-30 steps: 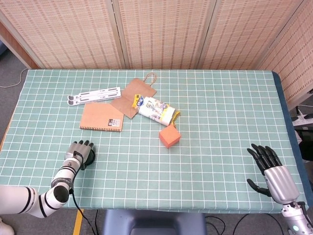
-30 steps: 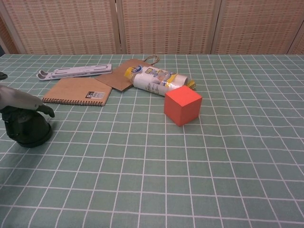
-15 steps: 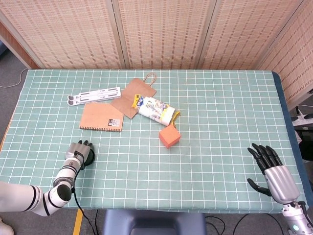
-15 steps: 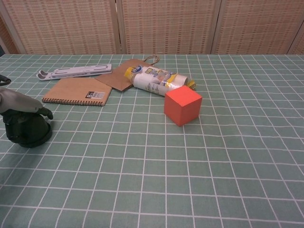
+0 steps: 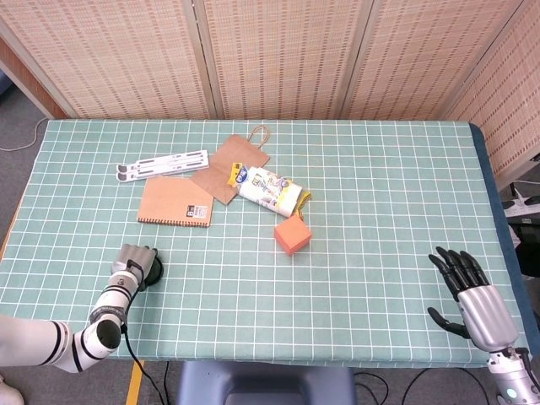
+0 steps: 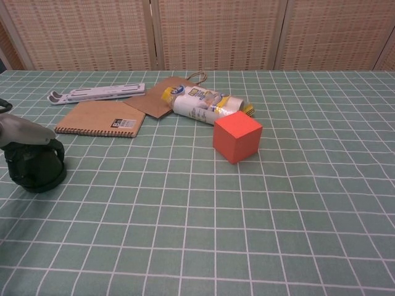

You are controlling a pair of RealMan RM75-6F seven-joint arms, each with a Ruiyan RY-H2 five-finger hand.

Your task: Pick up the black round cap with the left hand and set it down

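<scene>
The black round cap stands on the green checked table near the front left corner. My left hand lies over its top from the left, fingers curled down around it. The cap's base still touches the cloth in the chest view. My right hand hovers at the table's front right edge, fingers spread, holding nothing; the chest view does not show it.
An orange cube sits mid-table. Behind it lie a snack packet, a brown paper bag, a brown spiral notebook and a white folded stand.
The left hand's fingers, stretched over the cap a second ago, have curled down around it. The cap stays in place. The right hand has hardly moved.
</scene>
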